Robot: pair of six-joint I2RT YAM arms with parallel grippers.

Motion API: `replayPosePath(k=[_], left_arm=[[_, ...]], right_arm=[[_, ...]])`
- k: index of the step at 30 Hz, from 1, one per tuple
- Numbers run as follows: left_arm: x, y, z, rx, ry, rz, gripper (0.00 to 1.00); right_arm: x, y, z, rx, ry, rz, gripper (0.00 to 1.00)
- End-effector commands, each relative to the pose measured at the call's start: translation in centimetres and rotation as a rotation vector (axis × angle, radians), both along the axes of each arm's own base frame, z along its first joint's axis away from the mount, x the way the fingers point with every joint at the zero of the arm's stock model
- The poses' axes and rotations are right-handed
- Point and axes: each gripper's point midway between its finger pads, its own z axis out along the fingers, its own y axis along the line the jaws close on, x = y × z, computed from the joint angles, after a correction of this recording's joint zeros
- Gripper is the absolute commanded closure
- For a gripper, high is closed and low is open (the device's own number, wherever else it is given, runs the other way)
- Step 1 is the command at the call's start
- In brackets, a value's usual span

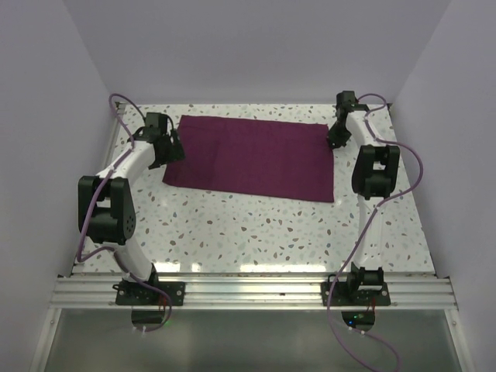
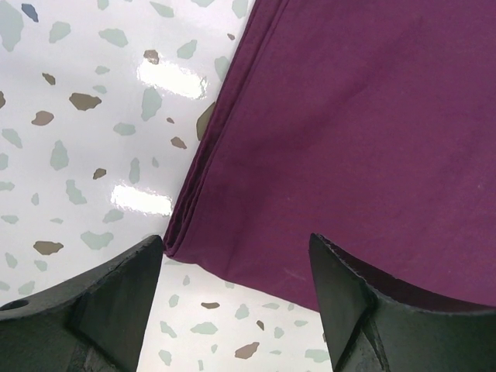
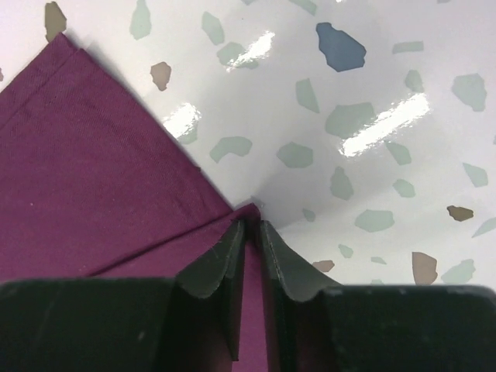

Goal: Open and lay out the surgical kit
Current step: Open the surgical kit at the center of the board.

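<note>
From above, the folded wrap lies flat at upper centre of the frame; in the left wrist view your left gripper gapes over its corner, holding nothing; in the right wrist view your right gripper pinches one thin corner, so pulling may slip it free or drag the whole wrap.

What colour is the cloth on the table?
The cloth is dark purple, like a plum. The top view shows it best.
</note>
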Motion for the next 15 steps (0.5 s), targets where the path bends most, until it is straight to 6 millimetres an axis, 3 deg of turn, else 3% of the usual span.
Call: replayPosePath(k=[1, 6, 15], left_arm=[[0.2, 0.0, 0.3, 0.013, -0.02, -0.01, 0.2], [0.3, 0.0, 0.5, 0.012, -0.027, -0.016, 0.2], [1.3, 0.0, 2.0, 0.017, -0.061, -0.023, 0.2]], right_arm=[[-0.6, 0.8, -2.8, 0.029, 0.05, 0.014, 0.87], [-0.5, 0.6, -2.3, 0.021, 0.042, 0.034, 1.0], [-0.8, 0.6, 1.3, 0.017, -0.011, 0.032, 1.0]])
